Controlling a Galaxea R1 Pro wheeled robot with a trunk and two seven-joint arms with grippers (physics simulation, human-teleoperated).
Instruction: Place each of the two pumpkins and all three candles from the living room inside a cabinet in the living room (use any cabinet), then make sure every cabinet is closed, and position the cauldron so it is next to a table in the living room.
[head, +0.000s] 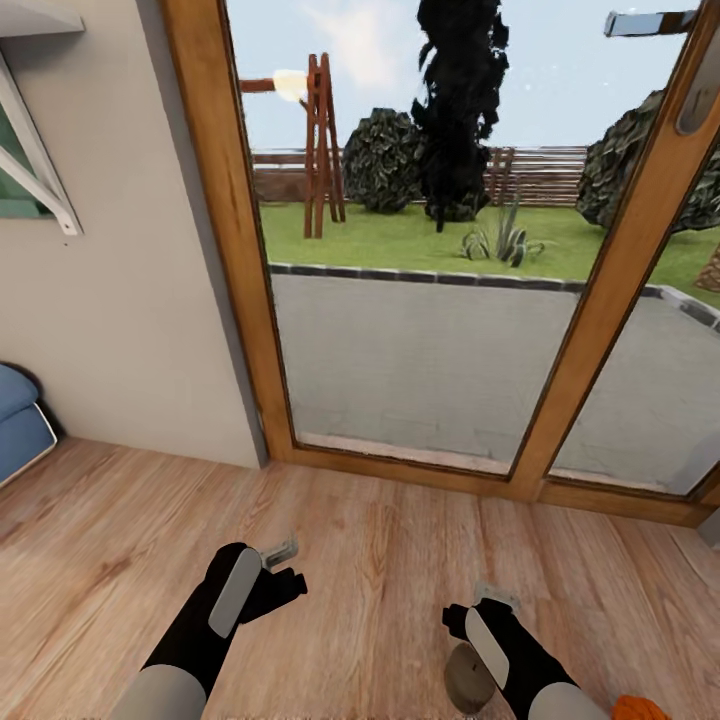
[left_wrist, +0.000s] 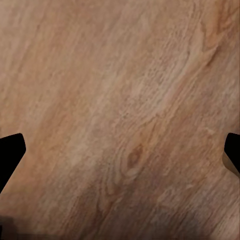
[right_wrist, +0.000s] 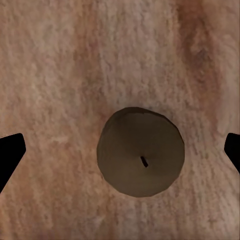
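Wooden floor (head: 380, 560) carries a candle (right_wrist: 141, 152); right hand (right_wrist: 120, 150) hangs wide over it to grasp, left hand (left_wrist: 120, 150) wide, empty.

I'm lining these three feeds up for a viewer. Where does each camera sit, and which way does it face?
Head view: on the head, facing forward and down at the wood floor and glass door; both arms show.
Left wrist view: on the left arm, facing the floor; dark fingertips at the edges.
Right wrist view: on the right arm, facing down on a candle.
Shared: the candle shows in head and right wrist views.
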